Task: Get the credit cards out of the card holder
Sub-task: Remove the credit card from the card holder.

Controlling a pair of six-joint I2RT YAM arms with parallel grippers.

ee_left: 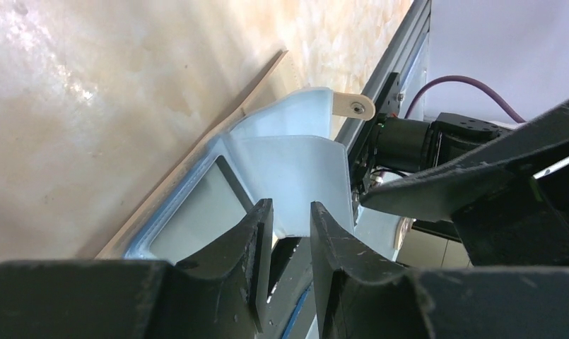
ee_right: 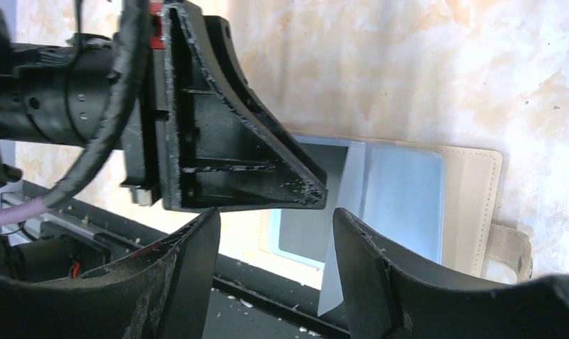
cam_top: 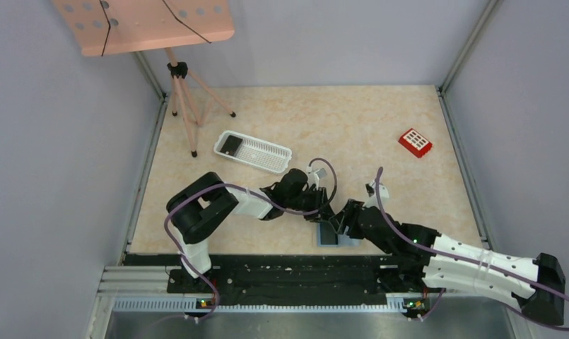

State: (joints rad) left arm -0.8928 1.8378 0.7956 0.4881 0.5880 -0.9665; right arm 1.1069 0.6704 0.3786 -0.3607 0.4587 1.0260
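Position: the card holder (cam_top: pixel 345 241) lies opened flat on the beige marbled surface (cam_top: pixel 352 127), in the lower centre of the top view, close to the near edge and between the two arms' tips. In the right wrist view its blue-grey inner panel faces up, bordered by a pale cream cover. A strap tab (ee_right: pixel 511 247) with a snap sticks out at the lower right of the frame. One pale translucent flap (ee_right: pixel 348 191) stands upright from the middle of the holder.

Left gripper (ee_left: pixel 291 205): it reaches in from the left of the top view. Its fingers (ee_left: pixel 260 240) stand a narrow gap apart, and the lower edge of the flap runs down into that gap. They only bracket the flap and do not clamp it yet. In the right wrist view the tip of this gripper sits against the left face of the flap.

Right gripper (ee_right: pixel 276 215): it reaches in from the lower right of the top view. Its fingers (ee_right: pixel 370 282) are spread wide over the near edge of the holder. The lower corner of the flap hangs between them, just beside the right-hand finger, and nothing is pinched.

Other items: a white slotted basket (cam_top: pixel 260 154) with a dark object (cam_top: pixel 231 145) in its left end lies left of centre. A red box (cam_top: pixel 415 142) with white squares sits at the upper right, well apart from the holder. A tripod (cam_top: pixel 184 99) carrying a pink board (cam_top: pixel 147 25) stands at the upper left.
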